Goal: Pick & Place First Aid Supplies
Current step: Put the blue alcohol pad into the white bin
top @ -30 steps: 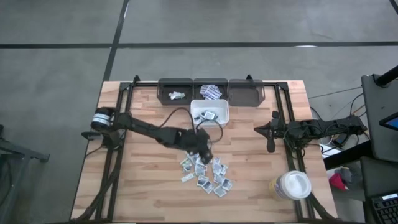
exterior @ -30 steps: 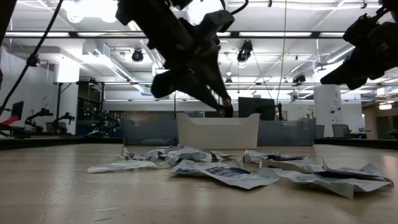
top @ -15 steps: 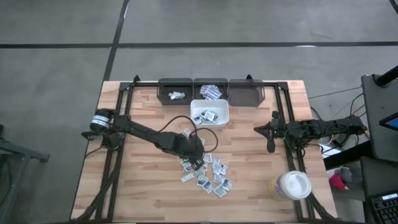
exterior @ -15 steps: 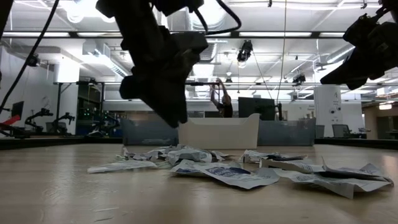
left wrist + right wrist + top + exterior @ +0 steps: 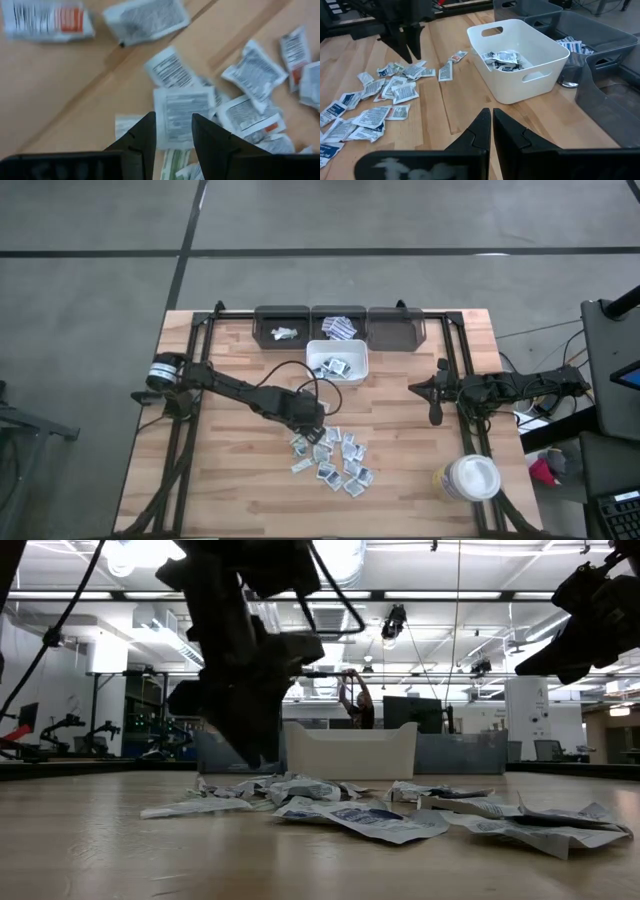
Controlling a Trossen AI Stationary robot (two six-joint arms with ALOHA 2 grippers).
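I see left jaws parted, nothing between them | left gripper [image 5: 173, 131] pointing down just above the sachets [image 5: 335, 458] scattered mid-table | left arm stretched low from the table's left edge | right gripper [image 5: 491, 126] pressed shut, empty, parked near the right edge, facing the white bin [image 5: 520, 60]

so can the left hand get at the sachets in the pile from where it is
Probably yes. The left hand hangs open just over the near edge of the sachets, fingers pointing down, with nothing between them and the packets.
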